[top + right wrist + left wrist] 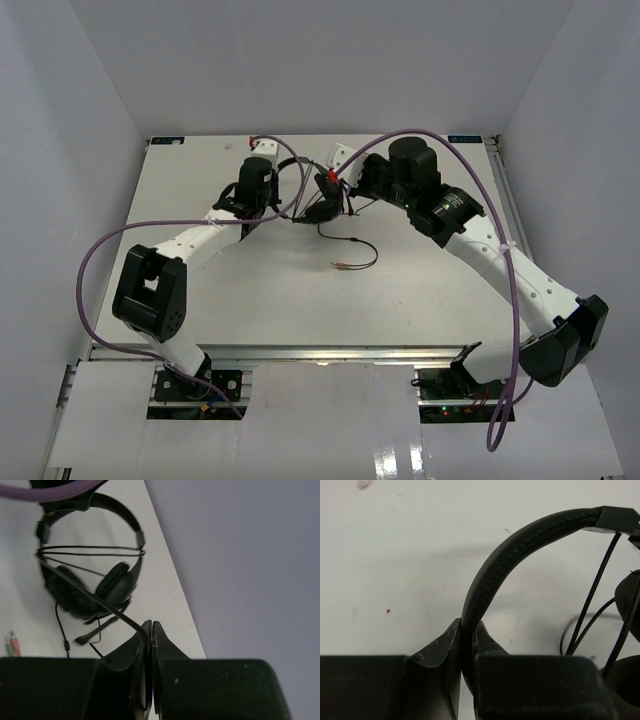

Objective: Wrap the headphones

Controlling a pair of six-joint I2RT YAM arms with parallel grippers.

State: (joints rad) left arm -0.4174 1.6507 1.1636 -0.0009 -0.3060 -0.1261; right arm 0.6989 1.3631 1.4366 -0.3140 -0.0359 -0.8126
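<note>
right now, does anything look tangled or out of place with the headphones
Nothing damaged, but the cable is untidy: several strands stretch across the arch of the headphones, while its tail with the coloured plugs lies in a loose loop on the table. The left gripper clamps the headband; the right gripper pinches the cable.

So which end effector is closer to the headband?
Left: the left end effector clamps the headband; the right end effector pinches the cable near the earcups.
</note>
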